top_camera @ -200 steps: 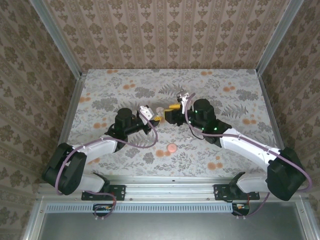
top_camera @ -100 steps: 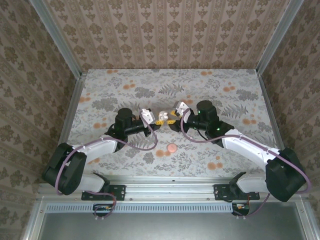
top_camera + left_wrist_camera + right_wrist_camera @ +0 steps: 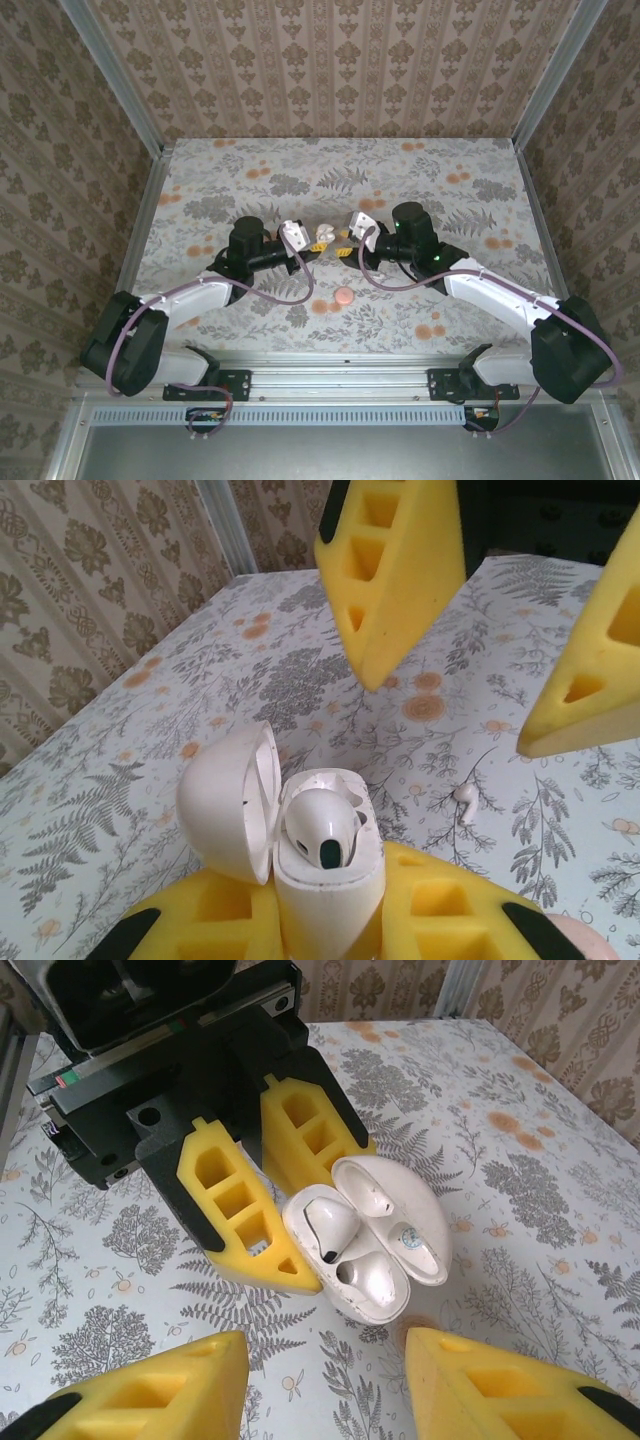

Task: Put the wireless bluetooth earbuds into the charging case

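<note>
**A:** Where was the charging case (image 3: 325, 865)?

**B:** It was in the left pincer (image 3: 325, 925), off the tabletop (image 3: 480, 170). The yellow fingers (image 3: 240, 1210) were clamped on the white body from both sides. The lid (image 3: 230, 800) was swung open to one side, and the case stood roughly upright in the left wrist view.

**A:** And the earbuds?

**B:** One earbud (image 3: 320, 825) sat in a well of the case with its rounded head up. From the right wrist camera it was in the well next to the left pincer's finger. The other earbud (image 3: 465, 803) lay loose on the floral tabletop. It was a little past the case and not touching it.

**A:** What was the right pincer (image 3: 325, 1365) doing?

**B:** Its two yellow fingers (image 3: 400, 570) stood apart at a middling width with nothing between them. It faced the left pincer and hung close to the open case without touching it. In the left wrist view the loose earbud lay on the tabletop below those fingers.

**A:** What did the overhead view show?

**B:** The two pincers met nose to nose near the middle of the tabletop, with the case between them. A small pink round piece (image 3: 344, 296) lay on the tabletop closer to the arm bases, apart from both pincers.
</note>
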